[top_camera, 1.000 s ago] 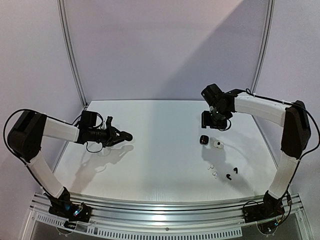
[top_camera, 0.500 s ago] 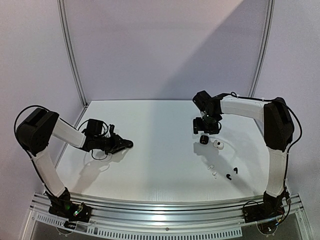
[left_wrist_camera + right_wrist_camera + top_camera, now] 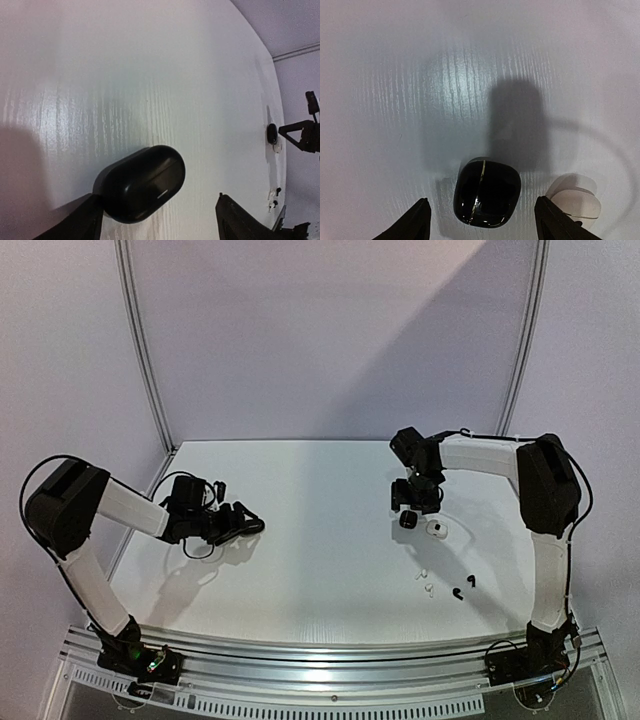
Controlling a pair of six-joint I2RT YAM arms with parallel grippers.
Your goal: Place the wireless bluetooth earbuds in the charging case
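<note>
A closed black oval charging case lies on the white table, touching one finger of my left gripper, whose jaws stand wide apart and grip nothing. My left gripper is low at the table's left. My right gripper hangs open straight above a closed, squarish black case, one finger either side and clear of it. In the top view this black case sits under my right gripper. Two white earbuds and two black earbuds lie loose nearer the front right.
A closed white case lies just right of the squarish black case, close to one right finger; it also shows in the top view as the white case. The table's right edge and the frame posts run close by.
My left gripper has dropped toward the table and gone from shut to open, leaving the oval case against one finger. My right arm has swung in and down over the squarish black case.
</note>
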